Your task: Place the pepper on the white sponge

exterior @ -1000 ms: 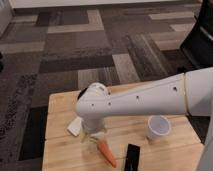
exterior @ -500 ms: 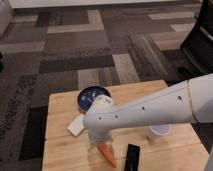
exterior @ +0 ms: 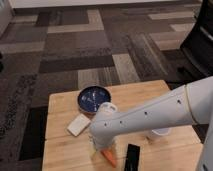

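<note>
Since a second ago, the white arm (exterior: 150, 117) has swung lower across the light wooden table (exterior: 62, 150). Back then it hid the round dark-blue bowl (exterior: 93, 97), which now lies mostly uncovered behind the wrist. It now covers most of the round white cup (exterior: 160, 133), which stood in plain view before.

The tool (exterior: 103, 149) has moved down and nearer, to the middle of the table's near edge, right over the small tapered orange pepper (exterior: 109, 158). I cannot tell whether the tool is spread, pressed together or pinching the pepper, because the wrist blocks my view. The pepper lies at about the same spot on the near edge as in both earlier views, with its orange end poking out below the tool.

The off-white rectangular sponge (exterior: 78, 125) has not shifted. It lies toward the left edge, nearer to me than the bowl and apart from the pepper. The flat black rectangular object (exterior: 131, 156) also keeps its place at the near edge, just right of the pepper.

The bowl sits left of the middle, toward the far edge, and its dark inside shows a few pale marks I cannot make out. Of the cup, toward the right edge, only a lower sliver shows under the arm, so its inside is hidden from me.
</note>
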Controlling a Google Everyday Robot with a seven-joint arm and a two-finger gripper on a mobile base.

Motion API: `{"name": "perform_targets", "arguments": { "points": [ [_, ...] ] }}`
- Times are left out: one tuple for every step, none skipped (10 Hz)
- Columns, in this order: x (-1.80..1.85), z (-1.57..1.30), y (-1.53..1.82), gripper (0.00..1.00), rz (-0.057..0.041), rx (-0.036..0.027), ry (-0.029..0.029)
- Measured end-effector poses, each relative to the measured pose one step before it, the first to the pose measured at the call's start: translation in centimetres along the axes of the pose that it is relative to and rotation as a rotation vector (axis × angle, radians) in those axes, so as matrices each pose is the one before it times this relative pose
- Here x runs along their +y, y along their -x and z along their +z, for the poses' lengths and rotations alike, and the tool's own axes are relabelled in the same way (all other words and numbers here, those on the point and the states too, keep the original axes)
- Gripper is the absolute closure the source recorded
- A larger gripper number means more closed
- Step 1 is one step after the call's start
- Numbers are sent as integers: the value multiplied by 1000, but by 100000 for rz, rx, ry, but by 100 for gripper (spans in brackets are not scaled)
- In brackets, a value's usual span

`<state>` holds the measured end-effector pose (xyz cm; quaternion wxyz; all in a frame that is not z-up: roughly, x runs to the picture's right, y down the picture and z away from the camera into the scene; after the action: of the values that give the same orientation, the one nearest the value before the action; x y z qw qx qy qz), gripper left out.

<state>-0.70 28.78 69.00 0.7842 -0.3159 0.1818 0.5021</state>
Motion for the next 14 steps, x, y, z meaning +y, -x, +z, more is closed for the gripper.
{"name": "perform_targets", "arguments": {
  "points": [
    [-59, 16, 94, 62, -304, -685, -1244],
    [22, -134, 91, 74, -147, -574, -639],
    [220, -138, 58, 92, -541, -273, -534],
    [276, -148, 110, 99, -254, -102, 175],
    [88, -323, 81, 100, 464, 198, 65],
    [284, -638, 308, 100, -1, 747, 146],
    [328, -1114, 561, 100, -464, 1237, -402],
    [470, -1832, 1193, 100, -1964, 960, -1186],
    [452, -1639, 1473, 100, -2382, 298, -824],
    [123, -1681, 2657, 100, -2579, -1314, -1310],
    [115, -491, 876, 100, -973, -474, -449],
    [-173, -216, 350, 100, -45, -257, -375],
    [-25, 69, -29, 100, 112, 159, 88],
    [38, 1, 25, 100, -132, -24, -30]
  ]
}}
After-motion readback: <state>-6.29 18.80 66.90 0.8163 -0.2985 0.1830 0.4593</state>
